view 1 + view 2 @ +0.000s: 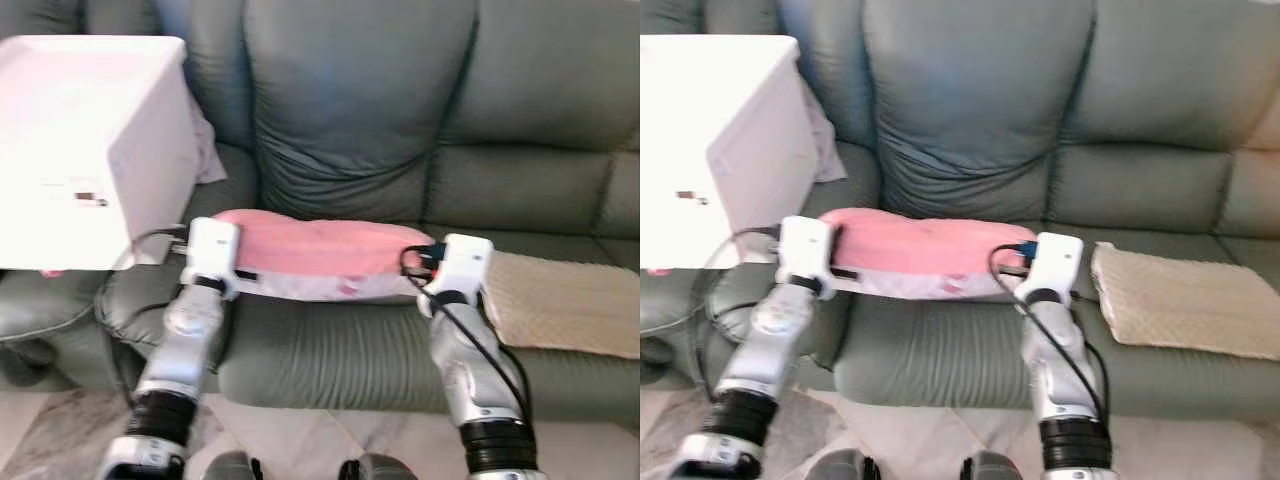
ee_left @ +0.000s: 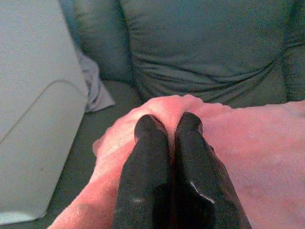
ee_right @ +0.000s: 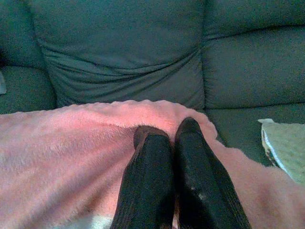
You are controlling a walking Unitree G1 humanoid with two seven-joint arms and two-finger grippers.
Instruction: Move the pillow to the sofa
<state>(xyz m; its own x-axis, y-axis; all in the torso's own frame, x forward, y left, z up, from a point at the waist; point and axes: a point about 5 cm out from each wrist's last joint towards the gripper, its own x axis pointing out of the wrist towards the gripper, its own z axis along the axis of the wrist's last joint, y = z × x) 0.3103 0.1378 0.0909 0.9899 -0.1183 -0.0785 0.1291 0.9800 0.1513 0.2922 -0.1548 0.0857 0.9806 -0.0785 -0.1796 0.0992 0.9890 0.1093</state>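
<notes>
Holding the pink pillow [image 1: 320,250] by both ends, I have its long axis running nine to three across the sofa [image 1: 350,350] seat; left gripper [image 2: 167,125] and right gripper [image 3: 169,128] fingers are pinched tight on its fabric, equally near.

Grey-green leather sofa [image 1: 360,120], marble floor [image 1: 40,440]

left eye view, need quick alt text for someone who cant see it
Two silver robot arms hold a pink pillow by its ends over the seat of a grey-green sofa. A white box sits at left, a beige mat at right.
</notes>
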